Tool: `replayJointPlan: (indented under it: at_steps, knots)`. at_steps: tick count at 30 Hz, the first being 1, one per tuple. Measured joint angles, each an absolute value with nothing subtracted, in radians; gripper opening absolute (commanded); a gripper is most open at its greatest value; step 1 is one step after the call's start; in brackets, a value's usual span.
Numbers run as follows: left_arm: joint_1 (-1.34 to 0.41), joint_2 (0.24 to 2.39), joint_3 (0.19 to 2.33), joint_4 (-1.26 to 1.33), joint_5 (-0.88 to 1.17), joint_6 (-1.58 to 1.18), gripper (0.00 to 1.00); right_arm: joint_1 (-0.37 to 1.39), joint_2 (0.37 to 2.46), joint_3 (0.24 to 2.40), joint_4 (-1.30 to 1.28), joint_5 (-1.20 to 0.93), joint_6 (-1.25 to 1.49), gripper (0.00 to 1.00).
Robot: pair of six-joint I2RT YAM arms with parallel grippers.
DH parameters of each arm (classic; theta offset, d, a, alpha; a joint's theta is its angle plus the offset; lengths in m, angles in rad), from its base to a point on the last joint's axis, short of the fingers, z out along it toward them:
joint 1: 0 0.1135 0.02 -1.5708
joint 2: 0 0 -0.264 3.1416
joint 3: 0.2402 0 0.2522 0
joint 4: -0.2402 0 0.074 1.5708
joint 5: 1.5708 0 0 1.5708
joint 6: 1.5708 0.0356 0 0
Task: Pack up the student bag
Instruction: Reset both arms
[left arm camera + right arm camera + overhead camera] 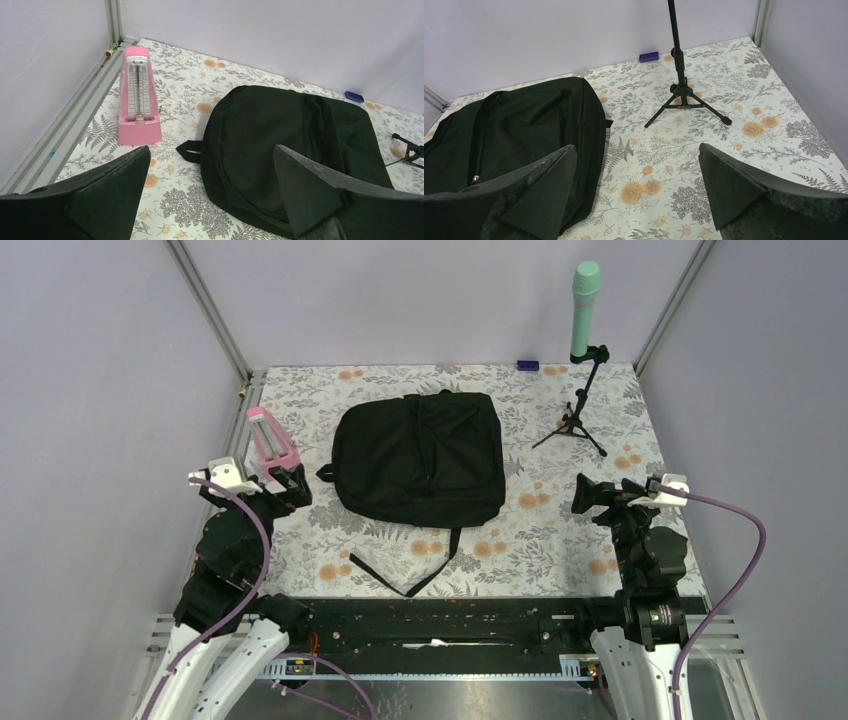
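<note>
nearest, at the worktop's (560, 540) near edge, the left arm (232, 540) and right arm (645, 545) sit low, one to each side. both sets of jaws stand wide with nothing between them.

the student bag (420, 455) lies flat in the middle of the worktop, between the arms and touching neither. it looks zipped shut, its carry loop (325, 472) pointing left and one long strap (420, 565) trailing toward the near edge.

it is probably soft and limp: it should sag and fold when lifted, and thin fabric may slide out of a shallow pinch. the carry loop or a bunched fold near the zip seems the best hold. the zip pull is too small to make out for sure.

walls close three sides. a pink metronome (270, 440) stands just beside the left jaws. a thin tripod stand (578, 410) carrying a mint-green cylinder (585, 310) stands near the bag's right side and looks easy to tip. open room lies mostly to the right of the bag.
</note>
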State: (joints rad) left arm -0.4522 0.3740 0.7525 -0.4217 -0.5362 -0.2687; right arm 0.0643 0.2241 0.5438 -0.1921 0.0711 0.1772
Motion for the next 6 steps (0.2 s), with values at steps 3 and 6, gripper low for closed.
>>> replayJointPlan:
  at_steps: [3,6]
  knots:
    - [-0.452,0.366,0.752,-0.419,-0.554,-0.266,0.99,0.064,0.224,0.544,-0.192,0.071,0.171,0.98]
    - [-0.452,0.366,0.752,-0.418,-0.563,-0.266,0.99,0.064,0.225,0.544,-0.191,0.071,0.168,0.98]
